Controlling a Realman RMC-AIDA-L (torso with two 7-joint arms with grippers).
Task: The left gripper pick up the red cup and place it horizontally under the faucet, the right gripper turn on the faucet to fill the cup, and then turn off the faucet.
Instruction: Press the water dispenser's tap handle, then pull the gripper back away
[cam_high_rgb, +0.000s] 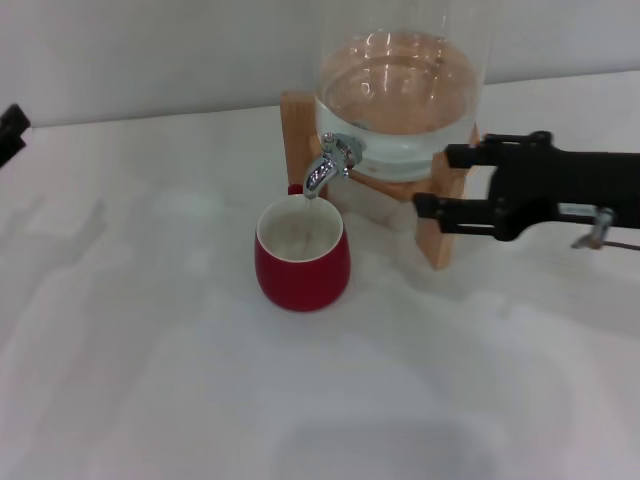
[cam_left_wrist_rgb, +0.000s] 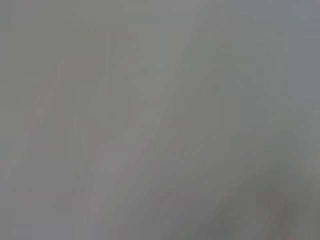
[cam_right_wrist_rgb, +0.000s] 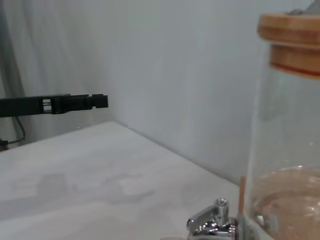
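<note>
The red cup (cam_high_rgb: 302, 262) stands upright on the white table, its white inside directly below the spout of the chrome faucet (cam_high_rgb: 330, 165). The faucet (cam_right_wrist_rgb: 212, 223) projects from a glass water jar (cam_high_rgb: 397, 90) on a wooden stand (cam_high_rgb: 440, 232). My right gripper (cam_high_rgb: 435, 182) hovers open to the right of the faucet, in front of the stand, its two black fingers pointing left with nothing between them. My left gripper (cam_high_rgb: 10, 128) sits far off at the table's left edge, away from the cup; it also shows in the right wrist view as the left gripper (cam_right_wrist_rgb: 75, 102) beyond the table. The left wrist view holds only blank surface.
The jar (cam_right_wrist_rgb: 287, 150) is partly filled with water and carries a wooden lid (cam_right_wrist_rgb: 292, 42). A pale wall runs behind the table. White tabletop (cam_high_rgb: 200, 400) stretches in front of and to the left of the cup.
</note>
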